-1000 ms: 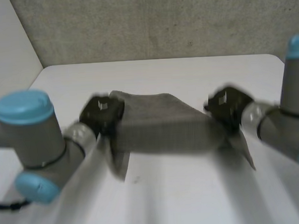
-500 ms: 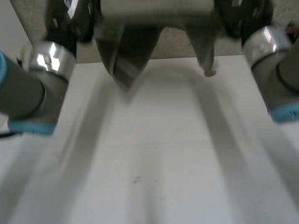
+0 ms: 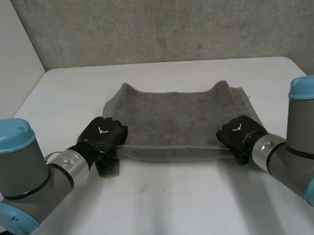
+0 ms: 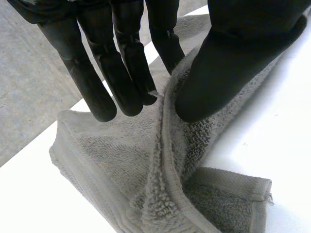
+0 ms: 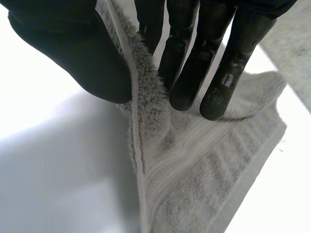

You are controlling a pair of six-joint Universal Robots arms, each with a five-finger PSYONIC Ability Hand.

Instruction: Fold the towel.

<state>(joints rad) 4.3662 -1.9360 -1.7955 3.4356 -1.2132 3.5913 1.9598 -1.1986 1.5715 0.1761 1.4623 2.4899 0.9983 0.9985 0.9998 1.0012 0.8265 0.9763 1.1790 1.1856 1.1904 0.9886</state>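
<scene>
Mid-frame on the table [image 3: 166, 200], the towel [image 3: 173, 122] lies spread side to side, its near edge pinched thumb-to-fingers by the left hand [image 3: 101, 136] and right hand [image 3: 238, 135] at either end, far edge uneven beyond them.

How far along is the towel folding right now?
Done: the grey towel lies spread on the white table, its far corners rumpled. In hand: the left hand and right hand each pinch a near corner between thumb and fingers. To do: no finished fold shows, so the near edge probably has to go over to the far edge.
</scene>
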